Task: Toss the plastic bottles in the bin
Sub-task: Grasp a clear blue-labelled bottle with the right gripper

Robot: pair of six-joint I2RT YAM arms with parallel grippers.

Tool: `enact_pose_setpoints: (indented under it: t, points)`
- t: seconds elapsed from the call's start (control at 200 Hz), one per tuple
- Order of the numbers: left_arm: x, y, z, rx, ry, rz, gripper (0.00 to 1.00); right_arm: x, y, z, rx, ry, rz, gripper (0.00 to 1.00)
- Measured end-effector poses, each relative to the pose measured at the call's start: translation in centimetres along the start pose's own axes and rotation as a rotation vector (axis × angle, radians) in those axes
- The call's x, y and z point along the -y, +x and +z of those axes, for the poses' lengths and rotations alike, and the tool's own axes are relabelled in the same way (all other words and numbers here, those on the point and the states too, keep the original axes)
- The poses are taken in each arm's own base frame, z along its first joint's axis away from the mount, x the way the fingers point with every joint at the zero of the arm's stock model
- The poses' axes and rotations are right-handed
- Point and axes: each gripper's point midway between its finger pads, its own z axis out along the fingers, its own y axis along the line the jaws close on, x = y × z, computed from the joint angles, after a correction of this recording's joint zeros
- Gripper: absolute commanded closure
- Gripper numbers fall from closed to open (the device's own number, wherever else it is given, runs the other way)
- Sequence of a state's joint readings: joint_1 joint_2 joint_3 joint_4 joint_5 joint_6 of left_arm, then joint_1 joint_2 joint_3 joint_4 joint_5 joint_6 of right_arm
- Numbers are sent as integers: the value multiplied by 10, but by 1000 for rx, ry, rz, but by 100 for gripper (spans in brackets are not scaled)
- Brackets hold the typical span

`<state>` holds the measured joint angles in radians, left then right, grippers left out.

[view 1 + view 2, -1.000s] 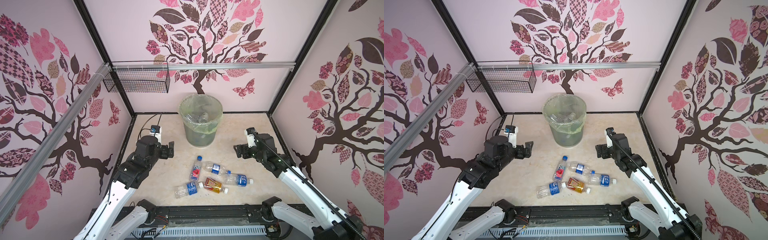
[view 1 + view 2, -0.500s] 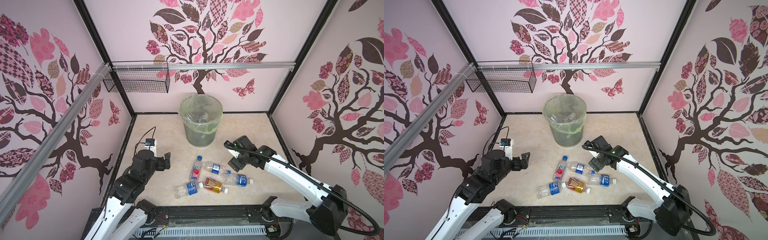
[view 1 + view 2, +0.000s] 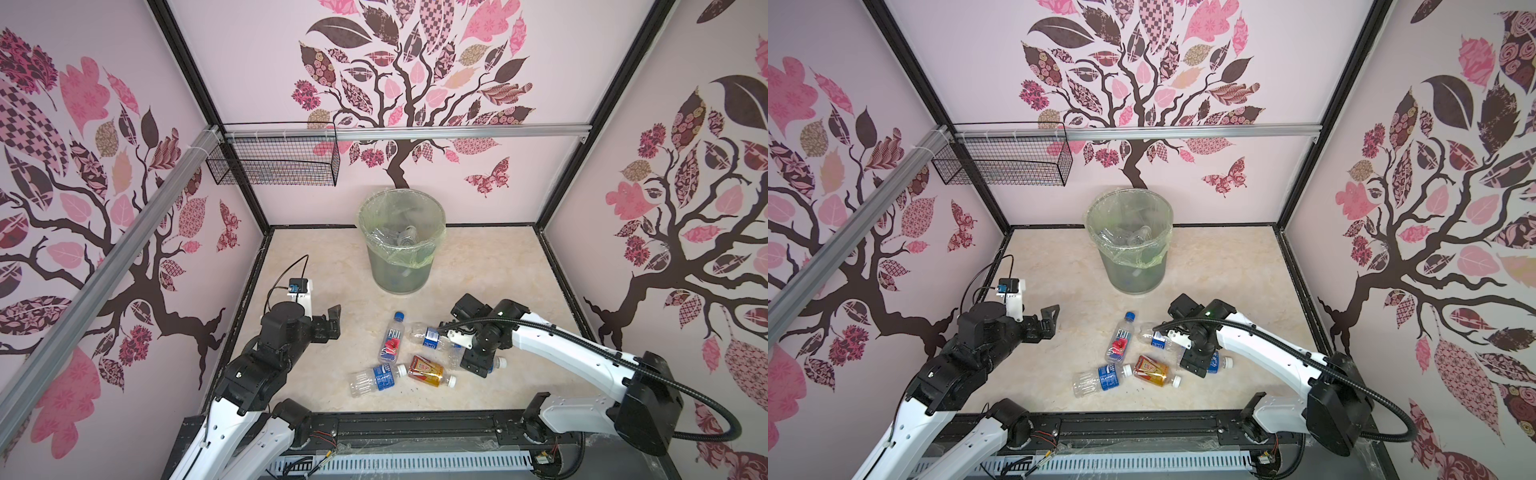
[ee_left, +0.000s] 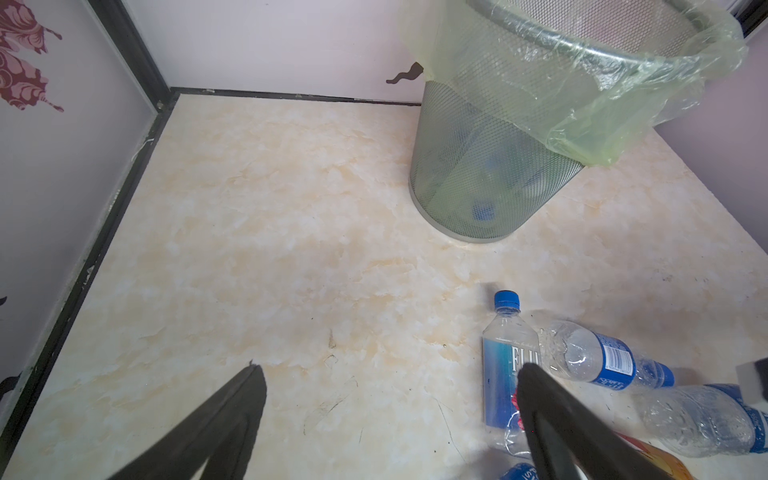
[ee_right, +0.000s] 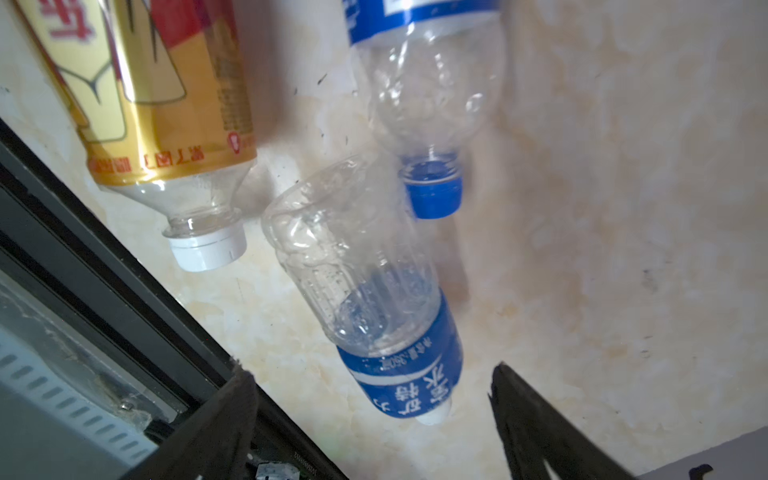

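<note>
1. The bin (image 3: 400, 274) stands on the desk (image 3: 316, 266) at 12 o'clock, close to the back wall, with its greenish liner (image 3: 415, 257) folded over the rim; a few clear bottles (image 3: 392, 237) lie inside it
2. Five more lie flat on the desk in a loose cluster at 6 o'clock from the bin, well apart from it
3. The Fiji bottle (image 3: 392, 338) lies at the cluster's 10 o'clock, its blue cap pointing to 12 o'clock; just beside it, at its 3 o'clock, lies the blue-capped bottle (image 3: 428, 337), partly hidden under the right arm
4. The amber bottle (image 3: 426, 370) with the red label lies at the cluster's 6 o'clock, white cap towards 4 o'clock; the front bottle (image 3: 374, 379) lies at its 9 o'clock, cap end just beside it
5. The right claw (image 5: 372, 372) hangs low over the cluster's 3 o'clock end, its jaws spread wide on either side of the white-capped bottle (image 5: 361, 291); in the right wrist view neither finger touches it, so the claw grips nothing
6. The left claw (image 3: 334, 322) hangs over bare desk at 9 o'clock from the cluster, pointing towards 12 o'clock, jaws wide apart and empty
7. A black wire basket (image 3: 274, 164) hangs from the rail on the back wall at 11 o'clock
</note>
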<state>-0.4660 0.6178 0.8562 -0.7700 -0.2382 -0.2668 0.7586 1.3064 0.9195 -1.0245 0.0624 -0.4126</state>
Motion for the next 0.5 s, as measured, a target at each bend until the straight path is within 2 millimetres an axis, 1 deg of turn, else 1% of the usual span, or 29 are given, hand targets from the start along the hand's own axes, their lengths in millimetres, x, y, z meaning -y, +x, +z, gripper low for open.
enact_pose_setpoints:
  t: [0.09,0.23,0.39,0.5]
  points:
    - [0,-1,0,3,1,-2,2,-2,-2,5,-3,-8,-12,15]
    - [1,-1,1,3,2,-4,2,0,-9,12,17,0,-18,15]
    - [3,-1,4,-6,6,-5,2,1,-7,26,-4,16,-27,14]
    - [3,0,6,-14,8,-4,2,2,-9,31,-11,26,-37,14]
